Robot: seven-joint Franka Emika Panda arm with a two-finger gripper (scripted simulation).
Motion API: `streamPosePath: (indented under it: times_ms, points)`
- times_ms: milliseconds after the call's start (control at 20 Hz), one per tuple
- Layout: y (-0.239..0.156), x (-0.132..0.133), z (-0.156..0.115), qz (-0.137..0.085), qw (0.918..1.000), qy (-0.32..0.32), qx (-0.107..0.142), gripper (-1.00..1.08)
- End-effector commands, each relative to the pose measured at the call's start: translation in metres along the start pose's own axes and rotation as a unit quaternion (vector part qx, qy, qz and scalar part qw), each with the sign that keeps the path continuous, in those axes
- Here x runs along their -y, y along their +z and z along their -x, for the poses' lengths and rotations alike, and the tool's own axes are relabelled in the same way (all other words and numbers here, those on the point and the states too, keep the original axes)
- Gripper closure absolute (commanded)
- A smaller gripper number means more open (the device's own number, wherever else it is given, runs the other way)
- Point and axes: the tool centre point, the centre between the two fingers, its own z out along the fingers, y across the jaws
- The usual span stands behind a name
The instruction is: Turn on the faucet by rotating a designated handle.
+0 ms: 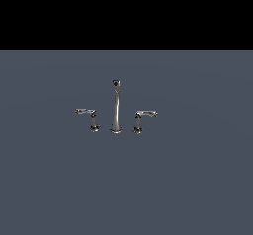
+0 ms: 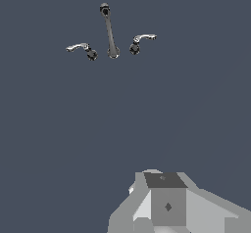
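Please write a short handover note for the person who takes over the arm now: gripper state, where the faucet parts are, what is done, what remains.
Gripper: only its body shows in the wrist view; fingers hidden, so open or shut is unknown. It holds nothing visible and is far from the faucet.
The handle with the flat lever stands on the exterior view's left of the spout; the arched handle on the right.
Done: nothing visible.
Left: approach, rotate the handle.

The faucet (image 2: 110, 31) is seen well apart from the gripper (image 2: 164, 205), its spout (image 2: 109, 29) flanked by two lever handles.
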Motion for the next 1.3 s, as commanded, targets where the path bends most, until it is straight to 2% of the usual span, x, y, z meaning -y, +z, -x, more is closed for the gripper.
streamPosePath:
  times_ms: [0,300,600,900,1250]
  points:
    - [0.012,0.011,-0.002,-0.001,0.9997,0.024,0.000,1.08]
    - [0.041,0.040,-0.011,-0.002,0.9964,0.085,-0.001,1.08]
    - [0.071,0.069,-0.024,-0.004,0.9893,0.146,-0.002,1.08]
    - [0.101,0.096,-0.041,-0.006,0.9785,0.206,-0.003,1.08]
    - [0.134,0.125,-0.064,-0.009,0.9620,0.273,-0.004,1.08]
